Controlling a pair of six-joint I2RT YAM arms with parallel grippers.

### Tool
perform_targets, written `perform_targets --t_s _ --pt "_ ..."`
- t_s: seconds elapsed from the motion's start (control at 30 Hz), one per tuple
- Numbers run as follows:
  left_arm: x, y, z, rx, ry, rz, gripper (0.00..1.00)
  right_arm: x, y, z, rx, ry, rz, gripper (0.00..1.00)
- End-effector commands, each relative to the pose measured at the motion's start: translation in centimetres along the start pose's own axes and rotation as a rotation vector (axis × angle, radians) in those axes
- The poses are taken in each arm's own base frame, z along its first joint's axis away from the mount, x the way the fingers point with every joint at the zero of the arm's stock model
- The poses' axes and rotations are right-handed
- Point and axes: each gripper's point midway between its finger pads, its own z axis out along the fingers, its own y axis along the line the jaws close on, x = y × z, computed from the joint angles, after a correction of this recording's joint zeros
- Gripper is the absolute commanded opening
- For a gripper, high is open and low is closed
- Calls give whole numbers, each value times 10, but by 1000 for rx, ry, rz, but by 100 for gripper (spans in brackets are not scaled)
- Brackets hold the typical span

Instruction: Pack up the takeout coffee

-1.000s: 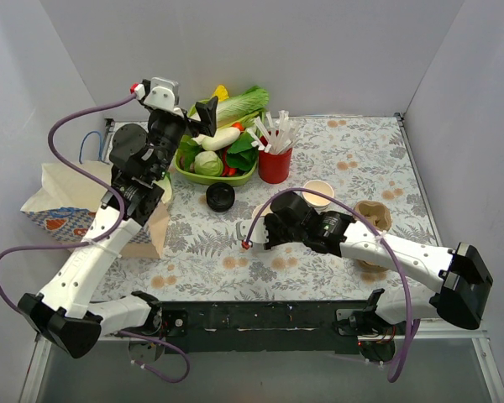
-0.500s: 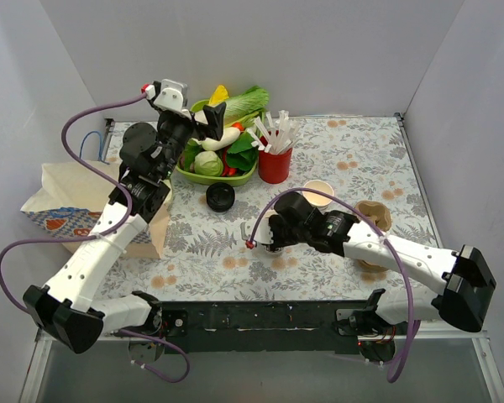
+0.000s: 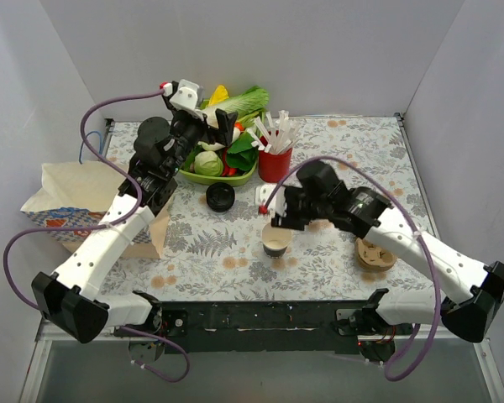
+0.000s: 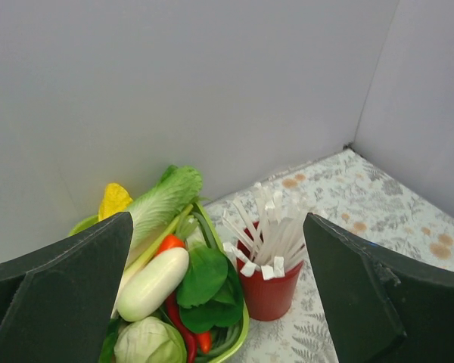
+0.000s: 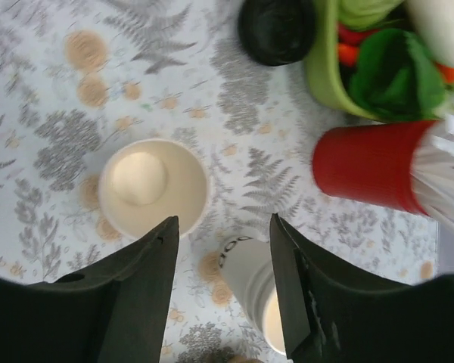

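A lidless paper cup (image 3: pixel 275 241) (image 5: pixel 153 185) stands upright on the flowered table, near the front middle. My right gripper (image 3: pixel 280 217) (image 5: pixel 223 223) hovers just above and behind it, open, with nothing between its fingers. Beneath its jaws in the right wrist view is a stack of white cups (image 5: pixel 250 276), hidden by the arm from the top. A short stack of black lids (image 3: pixel 220 197) (image 5: pixel 276 30) lies in front of the green basket. No lidded takeout coffee shows in any view. My left gripper (image 3: pixel 225 126) (image 4: pixel 218 219) hangs wide open and empty above the vegetable basket.
The green basket (image 3: pixel 235 180) (image 5: pixel 321 68) of vegetables sits at the back. Right of it is a red straw holder (image 3: pixel 275 165) (image 4: pixel 268 291) (image 5: pixel 363 166). A paper bag (image 3: pixel 67 197) stands at the left edge. A brown pulp cup carrier (image 3: pixel 375 254) lies under the right arm.
My right gripper has opened, let go of the paper cup, and lifted back and to the right. My left arm has swung right, over the basket.
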Motion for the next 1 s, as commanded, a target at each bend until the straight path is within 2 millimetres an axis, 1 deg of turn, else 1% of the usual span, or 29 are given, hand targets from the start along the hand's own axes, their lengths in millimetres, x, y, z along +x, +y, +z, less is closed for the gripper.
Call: perform_targets --t_s 0.0,0.03,0.07,0.1,0.13,0.17,0.2,0.23,0.3,0.33,0.37,0.4,0.43,0.5,0.67,0.73,0.93,0.97 --pt "15 -19 4 117 75 24 98 -6 -75 -46 203 -57 269 59" --pt "28 -24 1 151 123 20 98 10 -84 -41 201 -5 333 62" --pt "33 -25 1 158 139 14 98 11 -99 -50 223 -11 373 63" --pt "37 -24 0 162 150 10 98 32 -112 -56 250 28 440 63" --pt "39 -24 -1 170 159 3 98 46 -115 -51 239 70 488 66" --pt "41 -24 -1 171 163 -1 98 53 -120 -53 248 82 514 67" --pt "42 -22 -1 168 168 -4 98 65 -130 -60 276 94 553 68" --pt "43 -23 -1 171 169 -6 98 73 -131 -57 269 109 589 72" --pt "45 -19 -1 164 173 -10 98 89 -132 -58 263 146 634 76" --pt "46 -18 -1 160 176 -12 98 97 -128 -53 239 173 658 79" --pt "47 -17 -1 156 177 -23 98 102 -124 -51 215 183 688 81" --pt "48 -15 -2 153 182 -29 98 110 -125 -52 220 195 714 82" --pt "49 -15 -2 157 186 -34 98 116 -123 -49 212 212 732 83" --pt "50 -17 -3 172 189 -44 98 124 -123 -47 213 229 752 84" --pt "48 -20 -2 189 189 -56 98 148 -121 -33 183 292 791 85" --pt "48 -21 -1 196 191 -64 98 156 -118 -24 153 317 806 85" --pt "45 -24 -3 208 193 -70 98 169 -116 -7 83 356 819 81" --pt "44 -23 -3 207 192 -68 98 170 -115 -7 77 362 824 81"
